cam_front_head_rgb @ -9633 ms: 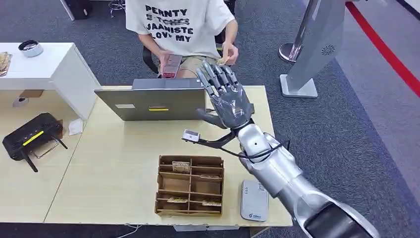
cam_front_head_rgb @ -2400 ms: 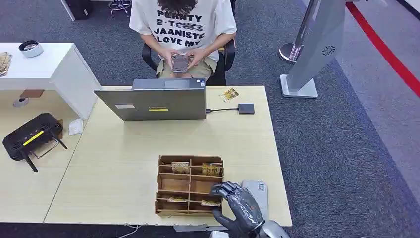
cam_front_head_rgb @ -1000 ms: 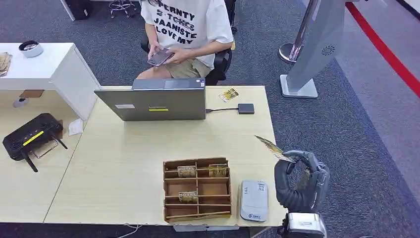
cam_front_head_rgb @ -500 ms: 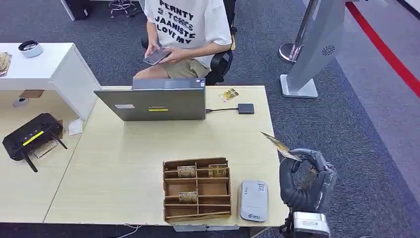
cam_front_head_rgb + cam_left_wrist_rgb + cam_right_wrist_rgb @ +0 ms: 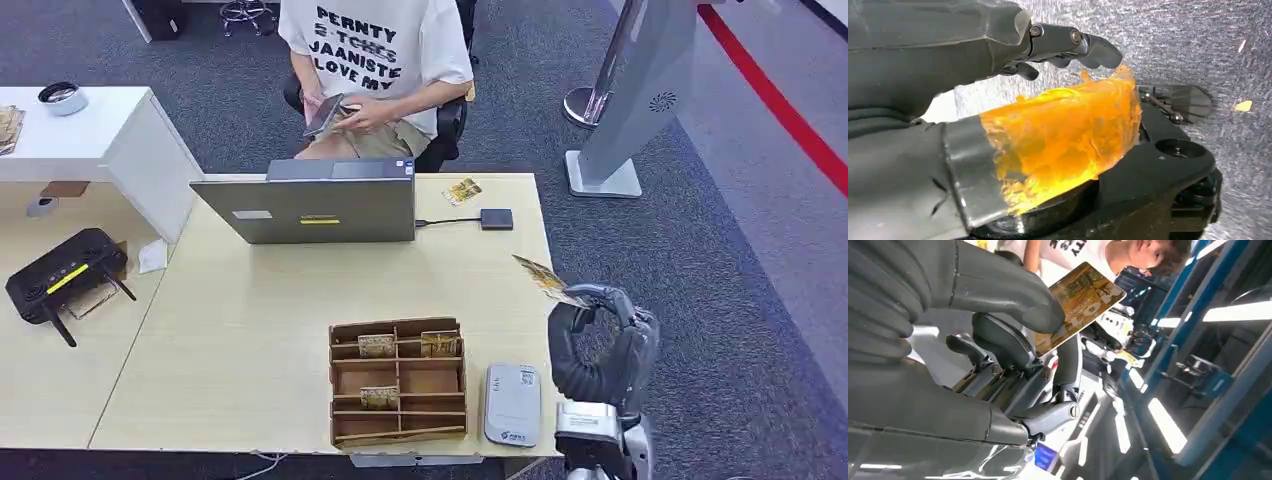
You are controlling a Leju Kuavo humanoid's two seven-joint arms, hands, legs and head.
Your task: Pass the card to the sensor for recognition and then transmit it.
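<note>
Head view: right hand point(image 5: 598, 345) raised beside the light wooden table's point(image 5: 250, 330) right edge, pinching a yellow-brown printed card point(image 5: 541, 277) by one end; card juts over the table edge, above and well apart from the flat grey card sensor point(image 5: 513, 403), which lies just beside a brown cardboard compartment box point(image 5: 398, 382).

Right wrist view: thumb and fingers point(image 5: 998, 340) clamp the card.

Left wrist view: left hand point(image 5: 973, 45) over grey carpet, open, fingers only slightly bent; it is grasping nothing.

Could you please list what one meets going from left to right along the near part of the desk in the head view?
Cardboard organizer → grey card reader → right hand, off the desk's right edge, pinching the card.
</note>
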